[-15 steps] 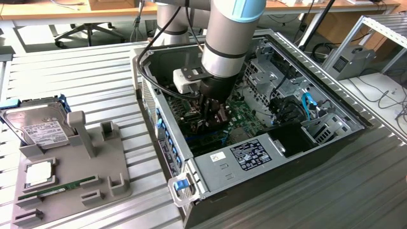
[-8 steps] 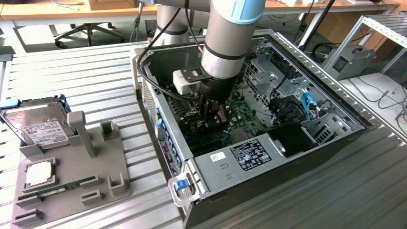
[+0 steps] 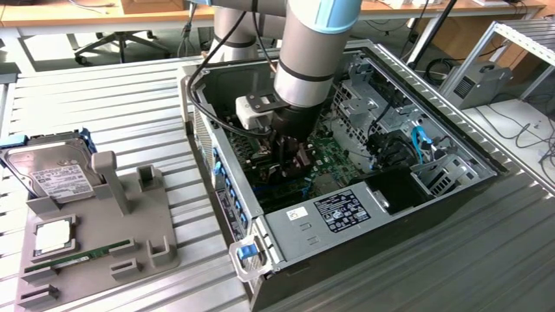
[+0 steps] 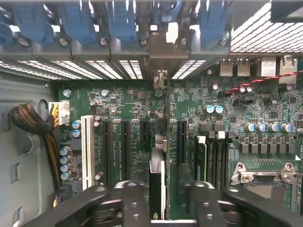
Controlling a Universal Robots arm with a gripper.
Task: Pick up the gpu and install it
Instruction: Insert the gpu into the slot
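Inside the open computer case (image 3: 347, 214), the gripper (image 4: 163, 201) hangs over the motherboard (image 4: 132, 101), its fingers (image 4: 128, 203) parted either side of the gpu (image 4: 157, 187); whether they touch it, I cannot tell. The card stands on edge in a slot, its bracket at twelve o'clock from the fingers, against the case's rear wall.

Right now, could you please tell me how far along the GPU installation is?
Done: the gpu stands edge-on in a slot of the motherboard inside the computer case. In hand: the gripper straddles it, jaws open, not clamping. Left: whether the card is fully seated I cannot tell.
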